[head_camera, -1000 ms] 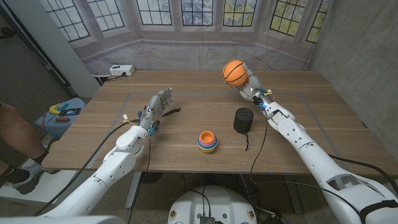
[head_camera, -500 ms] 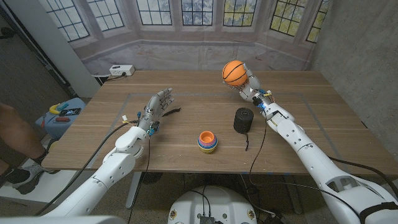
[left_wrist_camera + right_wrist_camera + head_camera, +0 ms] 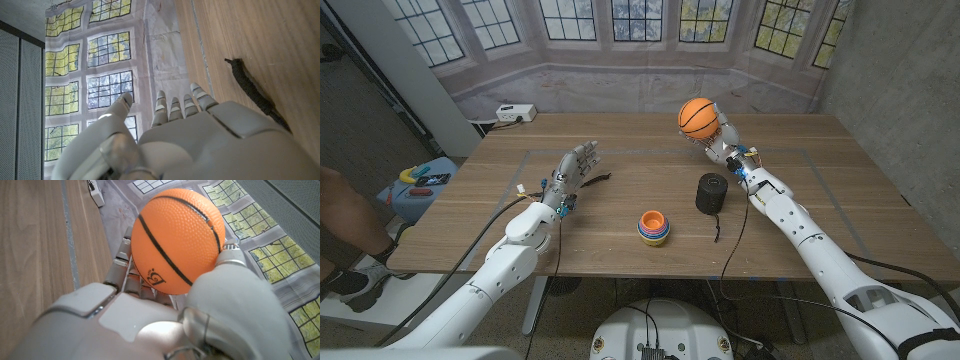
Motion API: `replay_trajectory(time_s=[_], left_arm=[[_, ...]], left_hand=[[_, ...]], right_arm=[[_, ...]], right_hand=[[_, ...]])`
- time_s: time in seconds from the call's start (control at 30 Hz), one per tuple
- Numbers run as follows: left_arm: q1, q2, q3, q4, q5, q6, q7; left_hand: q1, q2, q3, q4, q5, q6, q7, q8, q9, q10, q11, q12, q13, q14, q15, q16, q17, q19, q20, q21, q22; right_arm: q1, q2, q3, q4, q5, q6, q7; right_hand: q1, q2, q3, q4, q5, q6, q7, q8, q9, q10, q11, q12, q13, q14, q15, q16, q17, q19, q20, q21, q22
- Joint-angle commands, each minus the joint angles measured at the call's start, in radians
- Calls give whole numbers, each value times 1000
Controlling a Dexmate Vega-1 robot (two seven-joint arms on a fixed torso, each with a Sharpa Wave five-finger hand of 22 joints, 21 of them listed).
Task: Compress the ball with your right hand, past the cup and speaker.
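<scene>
From my station I see a white power strip (image 3: 514,113) at the table's (image 3: 620,190) far left corner, and a dark strap (image 3: 599,178) lying left of centre. Off the left edge sits a blue bin (image 3: 420,187) of colourful tools, beside a person's leg (image 3: 342,215). Printed window backdrop (image 3: 620,30) hangs behind.

Speaker (image 3: 712,192), cup (image 3: 654,227) mid-table; bare wood around.

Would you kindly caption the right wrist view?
Right hand gripping an orange ball above the wooden table.
</scene>
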Motion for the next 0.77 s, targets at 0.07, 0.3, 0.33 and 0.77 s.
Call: replay_trajectory(time_s=[0.07,0.3,0.33,0.77], left_arm=[[-7,-6,7,1,3,2,-3],[-7,-9,9,-1,4,3,3],[-5,-9,9,-2,3,4,2],[-8,-24,14,25,-10,4,-3]], left_hand=[[10,4,-4,-3,7,3,-3,-4,3,1,8,5,6,4,9,3,3,1,5,-3,5],[11,3,-4,-3,7,5,-4,-3,3,1,8,5,6,4,9,3,3,1,5,-3,5],[11,3,-5,-3,7,5,-4,-3,3,1,7,5,6,4,9,3,3,1,5,-3,5],[11,3,-5,-2,6,7,-3,-3,3,2,7,6,6,5,9,3,4,1,5,-3,5]], right_arm=[[-7,-1,5,-6,8,-2,4],[-7,-4,9,-5,17,-12,8],[-7,-5,10,-6,18,-14,7],[-11,-13,10,-26,21,-35,-19]], right_hand=[[-11,-1,-4,5,3,0,17,0,2,-6,4,-7,2,-8,-2,-1,-1,-5,6,-4,2],[-26,-3,-10,9,2,-2,17,1,1,-7,4,-11,2,-16,-2,-1,-4,-13,11,-10,2],[-29,-4,-11,10,2,-4,16,1,1,-7,4,-12,2,-18,-2,-1,-5,-14,12,-11,2],[-45,-4,-16,15,3,-3,18,3,1,-8,4,-16,1,-25,-3,1,-9,-16,15,-16,3]])
